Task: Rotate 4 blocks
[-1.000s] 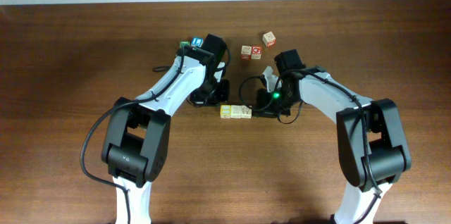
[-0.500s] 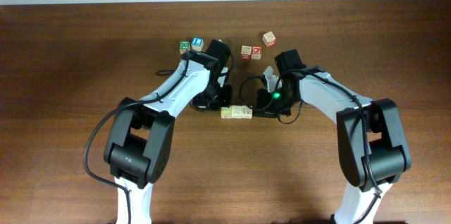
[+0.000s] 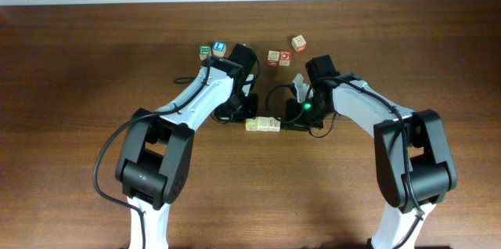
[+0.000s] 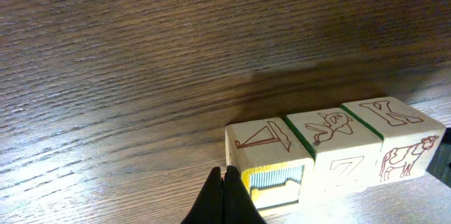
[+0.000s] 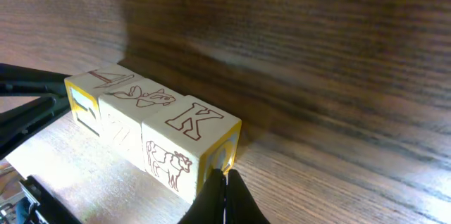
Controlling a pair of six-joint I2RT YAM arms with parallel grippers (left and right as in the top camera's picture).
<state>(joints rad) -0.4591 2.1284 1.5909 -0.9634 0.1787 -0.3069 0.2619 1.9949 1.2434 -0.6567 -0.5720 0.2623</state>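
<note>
The left fingers [image 4: 224, 196] are pinched shut on nothing, tips at the lower corner of the sailboat block [image 4: 264, 139]. The right fingers [image 5: 224, 194], also shut and empty, are meeting the K block [image 5: 192, 120]. The blocks [image 3: 262, 124] are sitting in a touching row at the middle of the overhead frame. Pushed from both ends, these smooth, square-edged pale wooden cubes could buckle out of line or skid on the glossy, grained bench [image 3: 78, 61], dragging neighbours round.

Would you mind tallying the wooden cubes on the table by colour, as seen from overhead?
Pale cubes in the row: 3
Red-lettered cubes: 3
Blue-faced cube: 1
Green-faced cube: 1
Total: 8
</note>
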